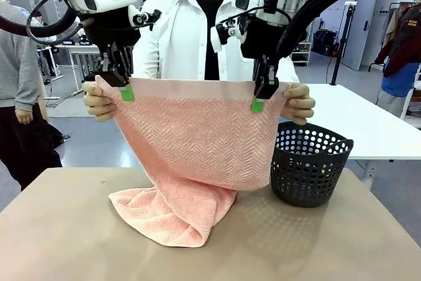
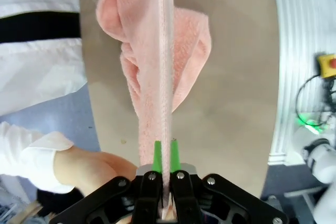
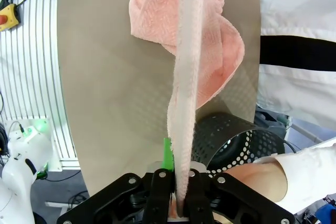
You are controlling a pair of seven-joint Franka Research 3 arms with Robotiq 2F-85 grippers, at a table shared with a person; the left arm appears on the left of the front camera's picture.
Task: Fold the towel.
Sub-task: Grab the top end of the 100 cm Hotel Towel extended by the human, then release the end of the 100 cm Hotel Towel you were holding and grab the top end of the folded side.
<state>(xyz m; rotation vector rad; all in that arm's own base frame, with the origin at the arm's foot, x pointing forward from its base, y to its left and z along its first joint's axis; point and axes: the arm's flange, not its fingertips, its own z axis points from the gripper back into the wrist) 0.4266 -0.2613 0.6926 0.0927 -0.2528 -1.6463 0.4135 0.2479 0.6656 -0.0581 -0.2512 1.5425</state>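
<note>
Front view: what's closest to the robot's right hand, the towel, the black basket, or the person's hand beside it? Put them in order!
Starting from the robot's right hand:
1. towel: pinched in it, at the top edge.
2. person's hand: right beside it, holding the same corner.
3. black basket: lower down, standing on the table.

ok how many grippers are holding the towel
2. The left gripper pinches the towel at its top band near the left corner; the right gripper pinches the same band near the right corner.
</note>
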